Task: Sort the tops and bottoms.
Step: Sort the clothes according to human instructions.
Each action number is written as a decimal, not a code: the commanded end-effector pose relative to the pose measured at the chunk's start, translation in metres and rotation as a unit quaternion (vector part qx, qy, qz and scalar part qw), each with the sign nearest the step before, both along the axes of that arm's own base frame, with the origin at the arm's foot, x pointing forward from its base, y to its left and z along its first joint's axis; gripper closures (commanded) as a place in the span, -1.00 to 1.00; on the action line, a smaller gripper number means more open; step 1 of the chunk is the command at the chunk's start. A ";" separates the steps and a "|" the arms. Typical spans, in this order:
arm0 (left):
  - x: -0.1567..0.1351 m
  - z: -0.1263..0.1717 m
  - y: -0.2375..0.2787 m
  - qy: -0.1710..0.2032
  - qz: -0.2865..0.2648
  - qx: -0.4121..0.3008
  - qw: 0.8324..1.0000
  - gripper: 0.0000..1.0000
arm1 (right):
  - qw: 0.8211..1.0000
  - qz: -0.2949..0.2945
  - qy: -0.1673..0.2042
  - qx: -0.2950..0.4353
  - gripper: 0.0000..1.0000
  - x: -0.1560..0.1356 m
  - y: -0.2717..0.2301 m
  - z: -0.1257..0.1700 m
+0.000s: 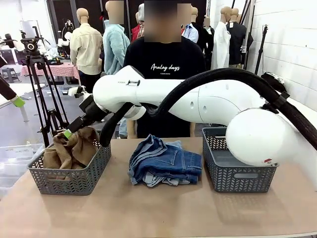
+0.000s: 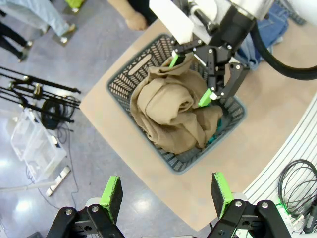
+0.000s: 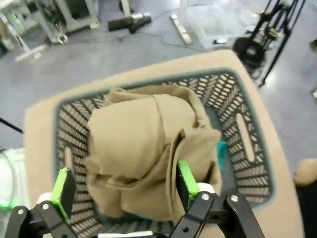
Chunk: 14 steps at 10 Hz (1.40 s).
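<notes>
Tan table, a basket at each end, the jeans heaped between them. My right claw hangs spread wide just over the tan shirt, gripping nothing. The shirt lies crumpled in the left basket, with a teal top peeking from under it. My left claw is spread too, high above and empty. I expect the denim to be heavy and limp, so I'd pinch deep into a thick upper fold, or the layers may slide apart.
</notes>
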<state>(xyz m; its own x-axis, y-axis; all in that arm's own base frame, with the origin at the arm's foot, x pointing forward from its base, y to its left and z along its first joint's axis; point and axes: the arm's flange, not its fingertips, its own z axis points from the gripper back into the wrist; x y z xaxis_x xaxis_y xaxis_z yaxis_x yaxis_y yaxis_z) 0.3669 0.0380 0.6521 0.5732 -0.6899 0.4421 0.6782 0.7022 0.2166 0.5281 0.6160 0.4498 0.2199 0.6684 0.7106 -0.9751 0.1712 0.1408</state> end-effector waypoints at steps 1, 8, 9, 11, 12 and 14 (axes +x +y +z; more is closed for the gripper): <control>0.000 0.000 0.000 0.000 0.001 0.002 1.000 -0.85 | 0.994 -0.031 -0.097 -0.046 -1.00 -0.001 0.012 0.026; 0.000 0.000 0.000 0.000 0.001 0.002 1.000 -0.85 | 0.991 -0.097 -0.089 -0.021 -1.00 0.013 0.006 0.031; 0.000 0.000 0.000 0.000 0.001 0.002 1.000 -0.85 | 0.985 -0.049 -0.161 -0.026 -1.00 -0.002 0.005 0.047; 0.000 0.000 0.000 0.000 0.001 0.002 1.000 -0.85 | 0.985 -0.049 -0.161 -0.026 -1.00 -0.002 0.005 0.047; 0.000 0.000 0.000 0.000 0.001 0.002 1.000 -0.85 | 0.985 -0.049 -0.161 -0.026 -1.00 -0.002 0.005 0.047; 0.000 0.000 0.000 0.000 0.001 0.002 1.000 -0.85 | 0.985 -0.049 -0.161 -0.026 -1.00 -0.002 0.005 0.047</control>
<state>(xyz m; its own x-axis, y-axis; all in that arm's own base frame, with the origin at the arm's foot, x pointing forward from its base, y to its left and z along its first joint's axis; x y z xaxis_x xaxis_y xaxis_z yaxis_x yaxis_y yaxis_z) 0.3669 0.0380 0.6521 0.5732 -0.6899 0.4421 0.6782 0.7022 0.2166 0.5264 0.6208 0.4953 0.0671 0.6887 0.7220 -0.9482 0.2691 -0.1686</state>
